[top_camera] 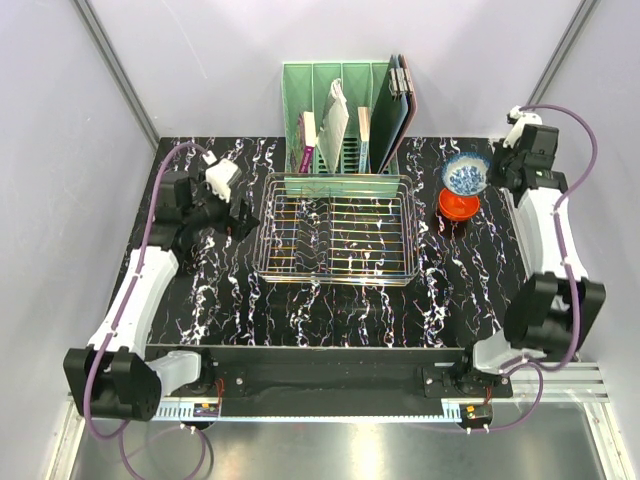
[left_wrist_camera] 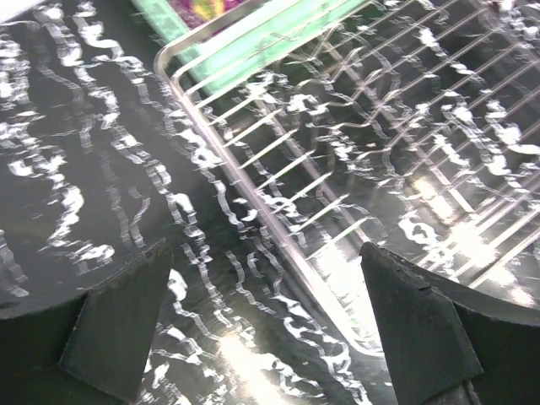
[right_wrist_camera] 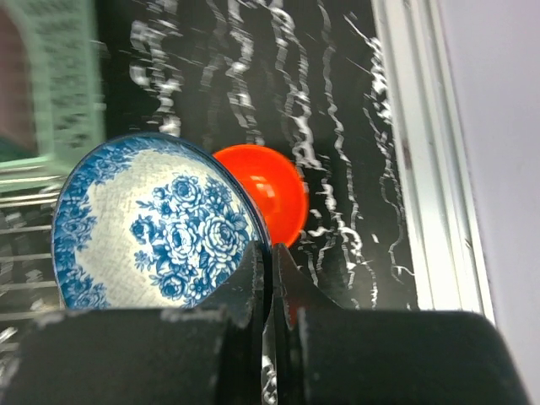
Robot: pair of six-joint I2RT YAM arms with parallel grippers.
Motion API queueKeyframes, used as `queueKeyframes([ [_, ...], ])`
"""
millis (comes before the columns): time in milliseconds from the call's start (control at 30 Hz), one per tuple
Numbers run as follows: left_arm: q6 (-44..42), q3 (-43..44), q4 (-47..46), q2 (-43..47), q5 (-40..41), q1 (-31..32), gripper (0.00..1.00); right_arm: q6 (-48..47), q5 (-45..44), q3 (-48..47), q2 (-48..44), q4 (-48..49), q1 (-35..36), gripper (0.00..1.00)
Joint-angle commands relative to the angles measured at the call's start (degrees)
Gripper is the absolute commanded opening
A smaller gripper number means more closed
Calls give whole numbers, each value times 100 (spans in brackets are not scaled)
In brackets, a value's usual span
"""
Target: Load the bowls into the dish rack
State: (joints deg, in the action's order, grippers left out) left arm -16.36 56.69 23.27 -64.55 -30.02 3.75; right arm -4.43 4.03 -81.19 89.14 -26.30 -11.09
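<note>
A white-blue flowered bowl (top_camera: 465, 176) hangs tilted above the table at the right of the dish rack (top_camera: 335, 238). My right gripper (top_camera: 488, 172) is shut on its rim. In the right wrist view the fingertips (right_wrist_camera: 272, 261) pinch the edge of this bowl (right_wrist_camera: 156, 224). A glossy orange-red bowl (right_wrist_camera: 268, 192) sits on the table just behind it, seen from above just below the held bowl (top_camera: 458, 206). The chrome wire rack holds no bowls. My left gripper (top_camera: 243, 215) stands open beside the rack's left rim (left_wrist_camera: 253, 198), with nothing between its fingers (left_wrist_camera: 118, 325).
A green slotted organizer (top_camera: 340, 118) with boards and packets stands right behind the rack. The black marbled table (top_camera: 330, 310) ends in a metal rail at the right (right_wrist_camera: 422, 152). White walls close in the back and sides.
</note>
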Motion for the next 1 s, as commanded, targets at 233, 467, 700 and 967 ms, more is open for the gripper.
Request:
queueKeyframes([
  [233, 397, 1072, 257, -839, -848, 574, 99, -726, 564, 455, -1602, -199, 1451, 0],
  [467, 484, 1687, 345, -910, -180, 1022, 99, -647, 327, 262, -1242, -367, 2409, 0],
  [700, 511, 2083, 459, -1287, 268, 1637, 99, -682, -103, -125, -645, -463, 3279, 0],
  [967, 432, 2347, 460, -1814, 910, 2218, 99, -726, -219, -757, -117, -630, 3991, 0],
])
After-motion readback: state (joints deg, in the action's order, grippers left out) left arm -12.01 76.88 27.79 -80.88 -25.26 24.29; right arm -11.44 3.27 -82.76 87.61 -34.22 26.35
